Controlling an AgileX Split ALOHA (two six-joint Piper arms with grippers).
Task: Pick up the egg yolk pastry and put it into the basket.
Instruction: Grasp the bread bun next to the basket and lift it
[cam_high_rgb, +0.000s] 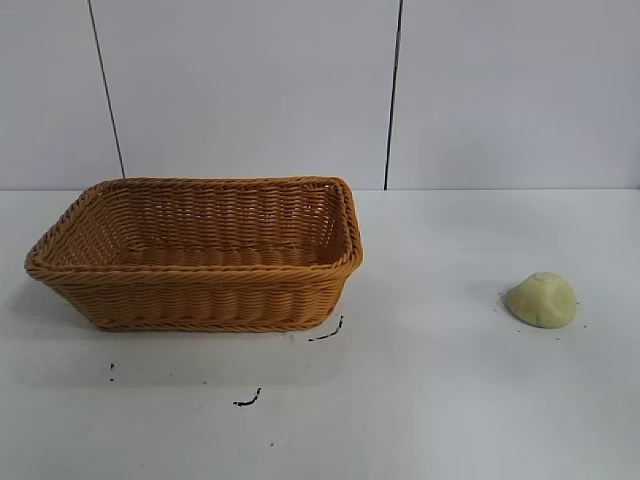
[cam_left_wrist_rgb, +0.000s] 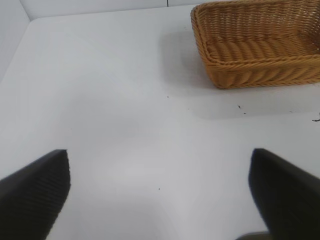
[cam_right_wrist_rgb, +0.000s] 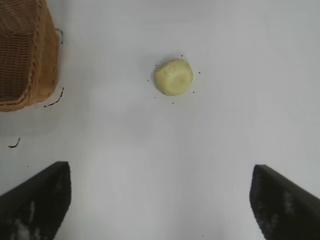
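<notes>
On the white worktop sit two task things: one basket at the left and one egg yolk pastry well apart at the right, resting flat outside the basket. Nothing seems to lie in the basket, though its near wall hides part of the floor. Two curved black marks lie just before it. Left gripper hovers over bare worktop, fingers spread wide. Right gripper hangs short of the pastry, equally wide and holding nothing.
</notes>
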